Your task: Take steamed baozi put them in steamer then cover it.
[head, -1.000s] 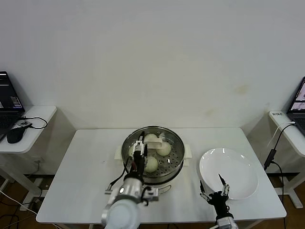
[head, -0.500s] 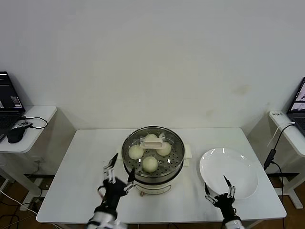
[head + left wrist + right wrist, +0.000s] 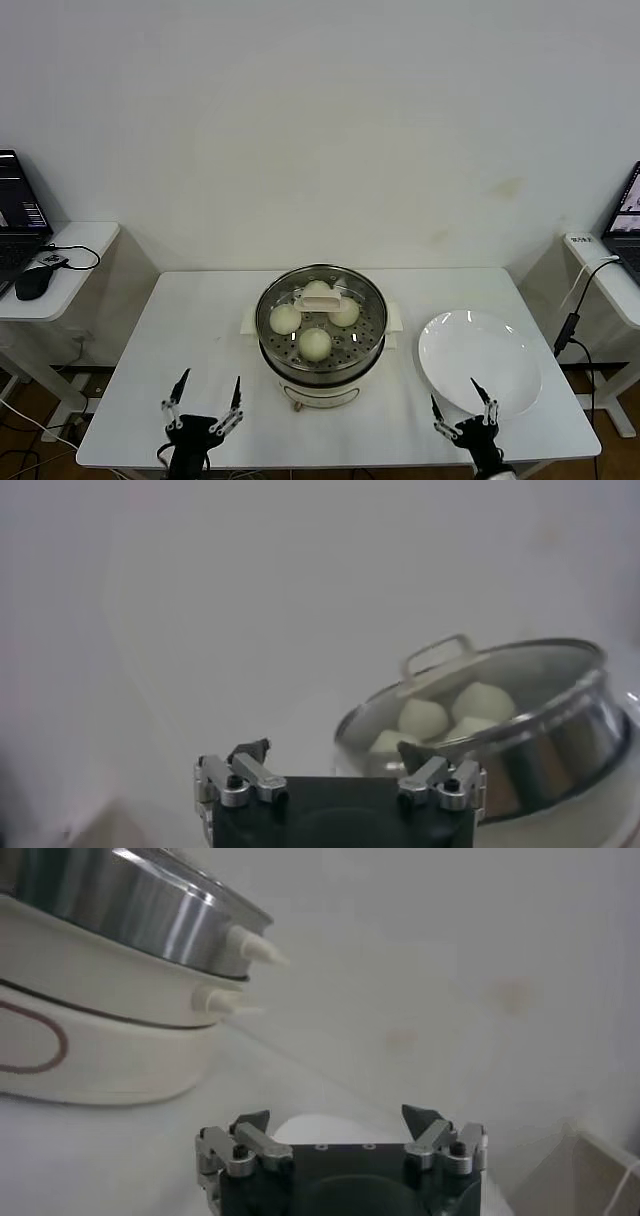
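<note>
baozi covered in the steamer

head view: four steamed baozi point(image 3: 315, 343) sit in the steamer point(image 3: 321, 325) under the glass cover point(image 3: 322, 294), mid-table point(image 3: 190, 330). left gripper point(image 3: 205, 412) and right gripper point(image 3: 465, 408) hover at the near edge, jaws apart and empty.
left wrist view: cover seated on the steamer.
right wrist view: steamer's cream base point(image 3: 95, 1043) beside a white plate point(image 3: 330, 1128).

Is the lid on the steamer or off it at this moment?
On. The glass lid sits level on the steamer rim, its handle centred over the four buns; neither gripper touches it.
</note>
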Robot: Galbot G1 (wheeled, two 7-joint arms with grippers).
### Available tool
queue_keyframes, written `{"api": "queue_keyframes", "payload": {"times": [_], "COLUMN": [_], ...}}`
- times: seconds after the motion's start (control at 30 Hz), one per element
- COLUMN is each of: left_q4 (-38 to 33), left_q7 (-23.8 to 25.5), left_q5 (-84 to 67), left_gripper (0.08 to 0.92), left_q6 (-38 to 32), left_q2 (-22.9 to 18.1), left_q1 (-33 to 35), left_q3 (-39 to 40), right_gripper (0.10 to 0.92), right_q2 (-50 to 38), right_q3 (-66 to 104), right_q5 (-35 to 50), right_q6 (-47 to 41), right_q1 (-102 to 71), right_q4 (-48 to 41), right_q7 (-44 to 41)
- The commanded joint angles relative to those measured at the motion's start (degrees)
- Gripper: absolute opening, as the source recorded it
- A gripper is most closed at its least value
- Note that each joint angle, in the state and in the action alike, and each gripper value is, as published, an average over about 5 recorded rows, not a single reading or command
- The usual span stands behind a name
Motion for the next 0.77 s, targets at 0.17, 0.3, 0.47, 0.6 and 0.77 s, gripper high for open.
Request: {"api": "queue_keyframes", "payload": {"times": [0.17,0.3,0.47,0.6,0.77], "left_q4": [7.1,7.6,8.9,9.1,8.8], "left_q7": [-2.4,-2.2,-2.1,-1.7,-1.3], "left_q5": [-15.5,-16.0,-18.3,-18.2,-17.4], "left_gripper": [0.823,0.823,0.823,0.823,0.823], "left_q6": [-11.3,-11.2,-10.8,-10.6,-10.6], "left_q2": [-1.0,-1.3,-1.9,-2.3,-2.2], "left_q1": [4.6,4.6,3.7,3.9,4.5], "left_q3": [-5.0,-4.6,-4.1,-3.7,-3.9], "right_gripper": [0.823,0.823,0.823,0.823,0.823], "right_q2": [-3.6,-3.2,-2.9,-2.5,-2.4], "right_q3": [-2.8,-4.4,-6.1,-6.5,-6.5], "right_q5": [11.2,12.9,13.5,13.6,13.2], "right_q6": [-2.6,-2.8,-3.8,-3.8,-3.6], "right_q1": [-8.3,-8.3,-8.2,-7.8,-7.6], "right_q4": [5.6,6.9,8.4,8.6,8.1], "right_q7": [-1.6,-1.5,-0.7,-0.8,-1.0]}}
